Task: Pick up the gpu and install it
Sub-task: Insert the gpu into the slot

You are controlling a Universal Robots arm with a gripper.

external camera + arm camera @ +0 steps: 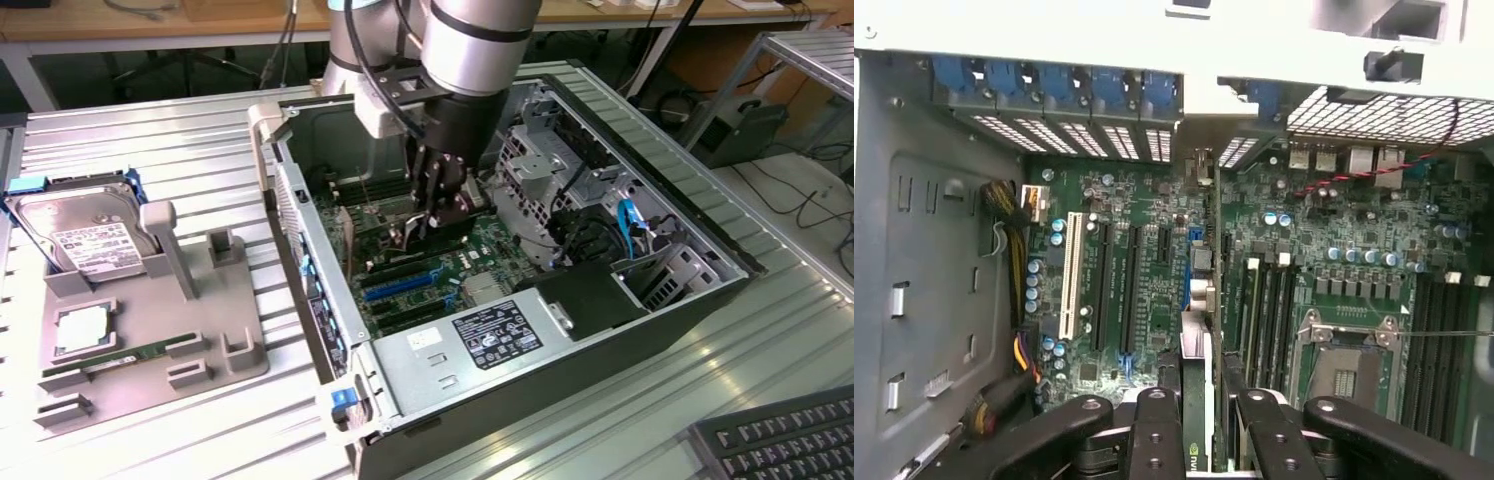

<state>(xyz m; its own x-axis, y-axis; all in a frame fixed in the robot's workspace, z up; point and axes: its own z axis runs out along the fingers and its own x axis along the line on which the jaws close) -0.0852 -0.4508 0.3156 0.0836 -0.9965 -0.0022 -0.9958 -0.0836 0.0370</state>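
Inside the open computer case (561, 390), the gripper (1206, 402) stands partly closed, clamping the gpu (1196, 440) edge-on over the motherboard (1154, 200); whether it touches a slot cannot be told

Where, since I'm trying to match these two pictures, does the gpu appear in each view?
Exterior view: the gpu sits in the pincer, inside the open computer case, over the motherboard.
Wrist view: the gpu stands edge-on between the pincer's fingers.
Shared landmark: the motherboard beneath it.
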